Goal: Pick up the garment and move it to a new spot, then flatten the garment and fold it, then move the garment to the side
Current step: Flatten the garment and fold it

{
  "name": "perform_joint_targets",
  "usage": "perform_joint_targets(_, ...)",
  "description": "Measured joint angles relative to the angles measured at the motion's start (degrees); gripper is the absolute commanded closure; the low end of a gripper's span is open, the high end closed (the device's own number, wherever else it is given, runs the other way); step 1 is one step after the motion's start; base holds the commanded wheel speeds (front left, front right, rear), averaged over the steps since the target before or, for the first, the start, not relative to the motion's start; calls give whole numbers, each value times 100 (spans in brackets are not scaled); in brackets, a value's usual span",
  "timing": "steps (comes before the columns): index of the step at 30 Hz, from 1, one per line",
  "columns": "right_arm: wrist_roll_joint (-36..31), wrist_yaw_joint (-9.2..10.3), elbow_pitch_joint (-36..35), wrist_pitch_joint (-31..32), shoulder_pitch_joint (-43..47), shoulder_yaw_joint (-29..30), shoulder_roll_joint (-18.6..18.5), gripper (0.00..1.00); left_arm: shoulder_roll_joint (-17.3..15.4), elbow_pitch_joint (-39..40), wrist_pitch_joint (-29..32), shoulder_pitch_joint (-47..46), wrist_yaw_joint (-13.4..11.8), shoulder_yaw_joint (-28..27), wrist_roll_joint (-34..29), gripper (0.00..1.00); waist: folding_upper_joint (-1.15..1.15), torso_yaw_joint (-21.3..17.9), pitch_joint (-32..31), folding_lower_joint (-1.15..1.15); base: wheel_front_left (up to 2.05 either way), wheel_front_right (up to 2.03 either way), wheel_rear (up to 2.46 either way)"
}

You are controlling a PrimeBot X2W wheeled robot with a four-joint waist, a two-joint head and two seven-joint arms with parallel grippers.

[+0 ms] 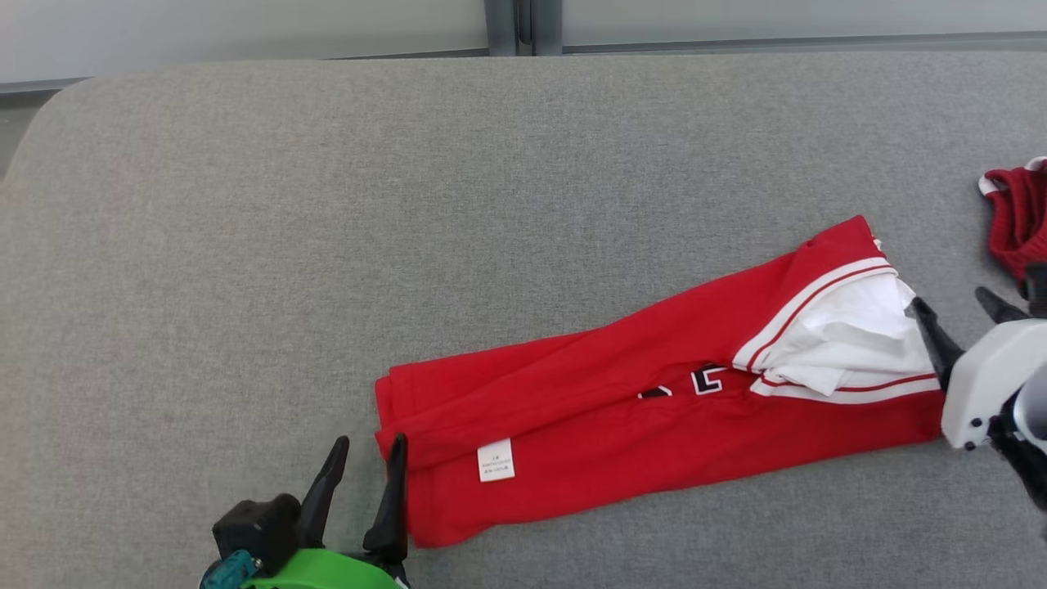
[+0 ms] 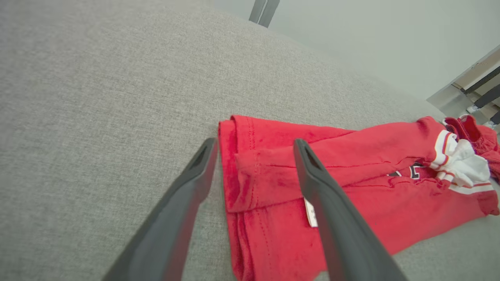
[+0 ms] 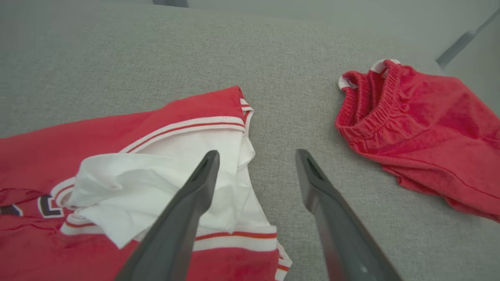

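Garment point(image 1: 622, 409), one, red, lies folded into a long strip slanting across the grey surface point(image 1: 327, 204) in the head view, hem end at lower left, white-trimmed end at right; one white label point(image 1: 496, 460) shows near the hem, and dark lettering point(image 1: 695, 383) peeks out mid-length; two grippers: the left gripper point(image 1: 370, 442) stands with fingers parted just beside the hem, holding nothing, and the right gripper point(image 1: 949, 296) is likewise spread at the white end, empty; one second red piece point(image 1: 1018, 217) sits at the right edge, apart from the garment; a pale wall point(image 1: 245, 24) and one dark post point(image 1: 523, 24) run along the top; the left wrist view adds the stitched hem of the garment point(image 2: 351, 195) lying under the left gripper point(image 2: 254, 141), whose two fingers are wide apart, and a metal frame point(image 2: 468, 89) off to the right; the right wrist view shows the right gripper point(image 3: 258, 153) spread open over the garment's rumpled white lining point(image 3: 156, 171) and bare surface, plus the second red piece point(image 3: 414, 113) with its elastic waistband point(image 3: 371, 101)
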State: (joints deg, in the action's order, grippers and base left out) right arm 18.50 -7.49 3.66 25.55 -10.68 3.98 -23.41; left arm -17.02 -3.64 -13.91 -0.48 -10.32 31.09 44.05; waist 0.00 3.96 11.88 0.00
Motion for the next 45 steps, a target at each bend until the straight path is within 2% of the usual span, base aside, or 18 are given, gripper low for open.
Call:
perform_joint_targets(2,-164,0,84,181,-73,-166,109,0,60,-125,-70,-3,-27,41,-377,0,0,61,24,0,0,0,0)
perform_joint_targets(4,-283,-1,293,323,-187,-224,181,0,283,-224,-88,-7,10,-58,-546,0,0,141,67,0,0,0,0)
perform_joint_targets(10,-699,-2,1094,413,-356,-134,105,0,765,-175,-111,53,441,-694,-1592,0,0,397,204,0,0,0,0)
perform_joint_targets(13,-656,-1,1389,421,-379,-103,111,0,1009,-218,-112,253,690,-1026,-1904,0,0,514,247,0,0,0,0)
perform_joint_targets(19,-69,10,1853,408,-493,-203,100,0,1280,-294,-112,396,1121,-1497,-2317,0,0,650,243,0,0,0,0)
perform_joint_targets(20,108,30,1893,344,-518,-255,102,42,1306,-298,-112,415,1179,-1573,-2357,0,0,660,228,0,0,0,0)
perform_joint_targets(21,293,31,1975,283,-558,-257,130,100,1328,-312,-112,433,1238,-1633,-2385,0,0,668,214,0,0,0,0)
perform_joint_targets(25,784,-4,2226,69,-637,-207,153,100,1385,-400,-113,531,1385,-1818,-2552,0,0,688,141,0,0,0,0)
perform_joint_targets(27,884,-14,2339,-4,-643,-140,26,100,1399,-456,-112,609,1438,-1872,-2580,0,0,704,80,0,0,0,0)
perform_joint_targets(29,985,-13,2431,-20,-641,48,-204,100,1402,-492,-112,667,1463,-1906,-2565,0,0,725,12,0,0,0,0)
perform_joint_targets(33,1078,-5,2470,-44,-589,650,-925,100,1405,-500,-112,766,1432,-1867,-2332,0,0,778,-157,0,0,0,0)
perform_joint_targets(35,1160,-4,2341,-34,-519,869,-1259,100,1406,-505,-112,826,1401,-1823,-2254,0,0,813,-250,0,0,0,0)
perform_joint_targets(38,1315,-4,1913,76,-384,894,-1497,100,1408,-505,-112,903,1350,-1774,-2183,0,0,858,-383,0,0,0,0)
perform_joint_targets(42,1568,0,1012,259,-86,376,-1473,100,1410,-502,-112,986,1278,-1711,-2101,0,0,906,-547,0,0,0,0)
perform_joint_targets(45,1751,-1,294,361,86,-261,-1057,100,1411,-486,-113,995,1226,-1677,-2014,0,0,920,-616,0,0,0,0)
